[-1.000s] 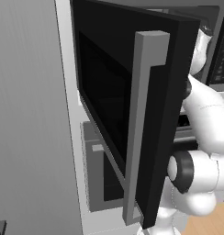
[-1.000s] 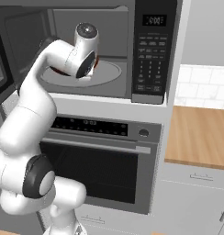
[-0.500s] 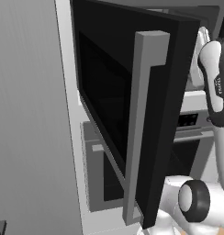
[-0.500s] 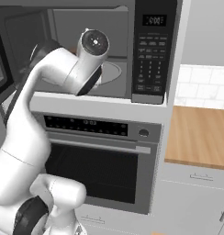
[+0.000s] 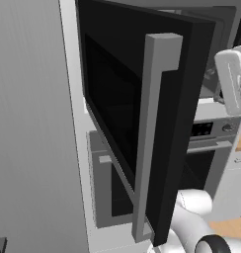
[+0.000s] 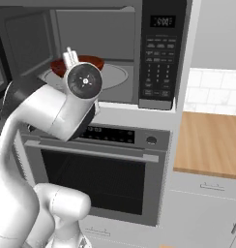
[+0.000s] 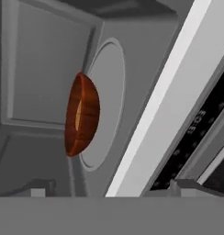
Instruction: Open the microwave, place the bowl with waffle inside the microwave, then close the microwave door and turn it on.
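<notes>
The bowl sits on the turntable inside the microwave, door swung wide for access, while the tool, fully spread, holds nothing just outside the cavity.

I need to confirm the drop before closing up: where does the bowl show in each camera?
Left base view: I can't pick it out; the open microwave door covers the cavity.
Right base view: bowl upper left, inside the microwave, on the round turntable, partly behind the arm.
Hand view: bowl left of centre, on that turntable.
Shared landmark: the turntable.
</notes>
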